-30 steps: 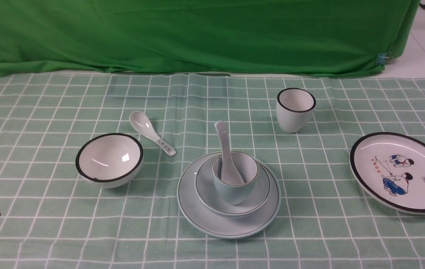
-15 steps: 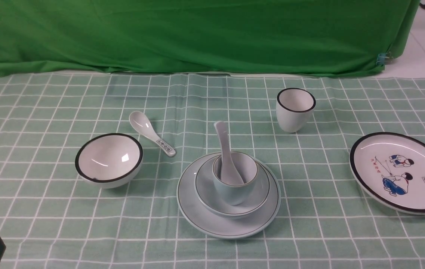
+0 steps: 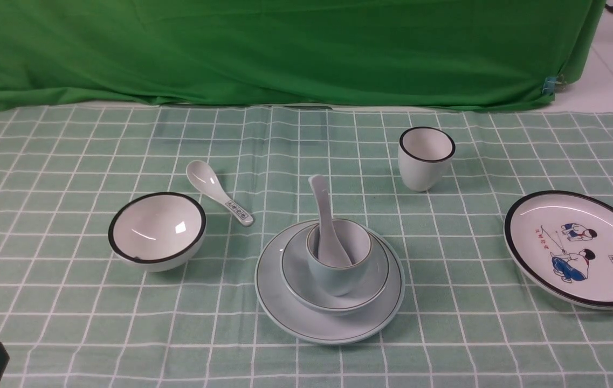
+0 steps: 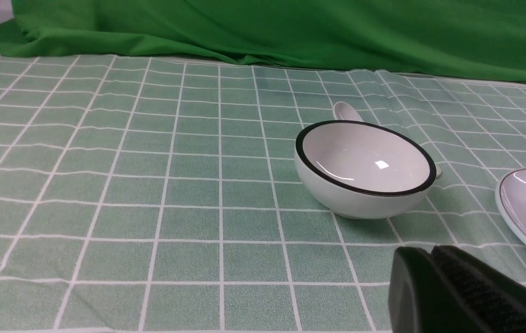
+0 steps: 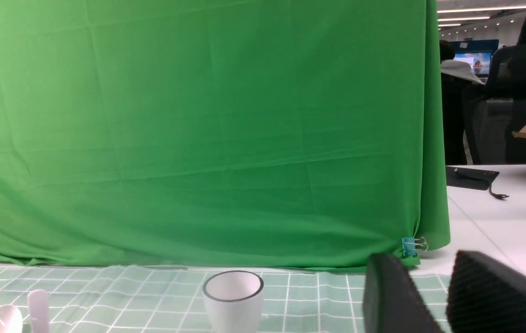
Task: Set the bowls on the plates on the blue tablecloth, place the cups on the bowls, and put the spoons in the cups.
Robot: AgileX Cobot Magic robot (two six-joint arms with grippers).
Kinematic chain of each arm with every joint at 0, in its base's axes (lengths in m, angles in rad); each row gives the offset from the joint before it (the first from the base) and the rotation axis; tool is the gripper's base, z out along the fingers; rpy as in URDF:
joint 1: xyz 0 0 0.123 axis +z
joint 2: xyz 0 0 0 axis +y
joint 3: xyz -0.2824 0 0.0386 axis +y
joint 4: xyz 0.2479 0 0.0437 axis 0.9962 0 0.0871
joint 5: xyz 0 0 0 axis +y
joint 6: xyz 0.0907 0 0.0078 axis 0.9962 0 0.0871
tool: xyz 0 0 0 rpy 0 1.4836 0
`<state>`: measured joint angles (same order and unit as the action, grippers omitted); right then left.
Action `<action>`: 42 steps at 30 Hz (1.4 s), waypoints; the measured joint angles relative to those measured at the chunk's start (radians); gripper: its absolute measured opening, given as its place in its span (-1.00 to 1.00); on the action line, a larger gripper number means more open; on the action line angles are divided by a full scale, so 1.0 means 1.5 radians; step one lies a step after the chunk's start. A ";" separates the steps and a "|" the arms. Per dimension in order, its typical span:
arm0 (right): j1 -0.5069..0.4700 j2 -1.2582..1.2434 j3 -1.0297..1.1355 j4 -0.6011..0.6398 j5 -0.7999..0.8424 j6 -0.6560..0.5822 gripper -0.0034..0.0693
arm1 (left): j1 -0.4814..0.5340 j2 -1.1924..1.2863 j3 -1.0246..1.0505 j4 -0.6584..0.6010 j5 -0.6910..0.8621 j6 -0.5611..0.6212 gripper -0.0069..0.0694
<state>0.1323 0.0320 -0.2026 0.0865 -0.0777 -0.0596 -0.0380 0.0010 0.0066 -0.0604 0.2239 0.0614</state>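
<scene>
- Closest in, my left gripper (image 4: 429,252) is showing at the near left corner of the front view, its dark fingertips closing up against each other.
- My right gripper (image 5: 422,263) is standing open in the right wrist view, a gap showing between its two fingers.
- Under the dishes, the blue tablecloth (image 3: 69,302) is spreading out with its white grid.
- Nearest of the dishes, around the middle, the pale blue plate (image 3: 274,302) is lying flat, and the pale blue bowl (image 3: 295,269) is sitting on it.
- Inside that bowl the pale blue cup (image 3: 333,277) is standing, and the plain white spoon (image 3: 328,221) is leaning in it, its handle sticking up past the rim.
- Well apart on the right, the black-rimmed plate (image 3: 608,231) is lying face up, showing its cartoon figures.
- Over on the left, the black-rimmed bowl (image 3: 158,226) is resting straight on the tablecloth, its mouth facing up.
- Just beyond and to the right of that bowl, the printed spoon (image 3: 214,188) is lying on the tablecloth, its patterned handle tip pointing toward the pale blue plate.
- Farther out, right of the middle, the black-rimmed cup (image 3: 425,167) is standing upright on the tablecloth.
- Behind everything on the tablecloth, the green backdrop (image 3: 284,54) is hanging, with a blue clip (image 3: 550,84) gripping its lower right corner.
</scene>
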 joint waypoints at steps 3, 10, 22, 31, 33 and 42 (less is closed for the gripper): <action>0.000 0.000 0.000 0.000 0.000 0.000 -0.24 | 0.000 0.000 0.000 0.000 0.000 0.002 -0.79; 0.000 -0.006 0.000 -0.002 0.025 -0.032 -0.24 | 0.000 0.000 0.000 0.000 0.000 0.005 -0.79; -0.068 -0.020 0.136 -0.008 0.178 -0.210 -0.24 | 0.000 0.000 0.000 0.005 0.001 0.006 -0.79; -0.079 -0.020 0.140 -0.012 0.226 -0.156 -0.24 | 0.000 0.000 0.000 0.012 0.001 0.006 -0.79; -0.079 -0.020 0.140 -0.012 0.226 -0.139 -0.24 | 0.000 0.000 0.000 0.012 0.001 0.006 -0.79; -0.079 -0.020 0.140 -0.012 0.224 -0.123 -0.24 | 0.000 0.000 0.000 0.014 0.001 0.004 -0.79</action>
<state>0.0138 0.0017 0.0079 0.0688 0.2589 -0.2447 -0.0380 0.0010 0.0066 -0.0391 0.2261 0.0678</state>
